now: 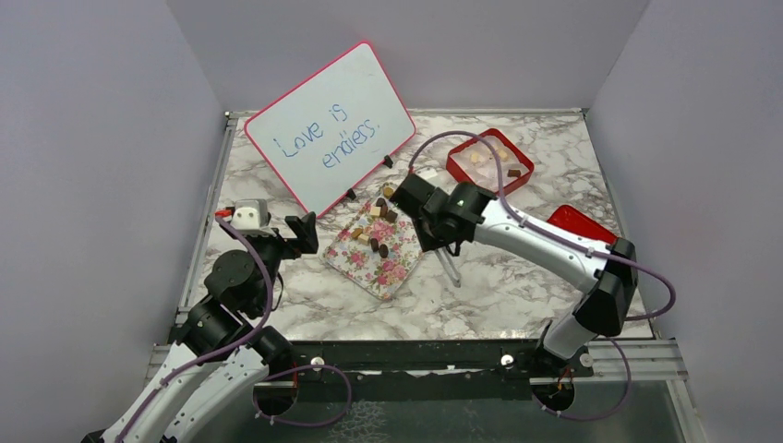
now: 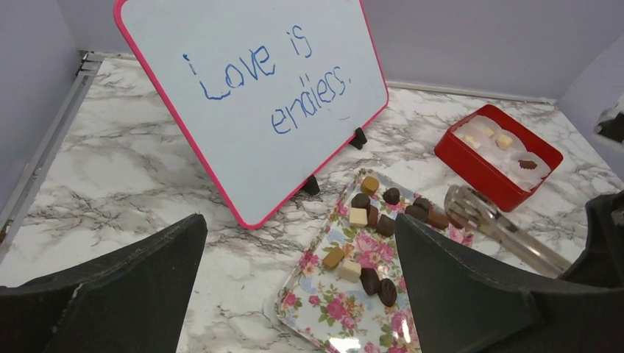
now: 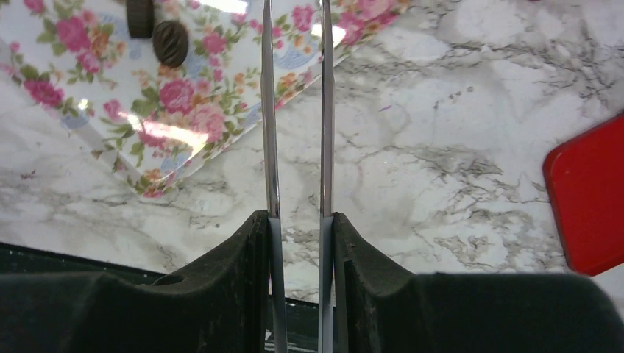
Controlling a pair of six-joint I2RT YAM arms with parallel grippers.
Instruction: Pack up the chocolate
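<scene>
Red box with some chocolate; more on floral tray.

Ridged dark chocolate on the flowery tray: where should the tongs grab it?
Across its rounded sides, from above, probably. The ridged dark chocolate lies flat on the floral tray, another piece close beside it, so the tongs should straddle its free sides.

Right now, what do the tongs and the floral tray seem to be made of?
The tongs: metal, probably polished steel; the thin silver arms shine and reflect light. The floral tray: a hard glossy material, perhaps melamine or glazed ceramic; bright glare sits on its printed roses.
</scene>
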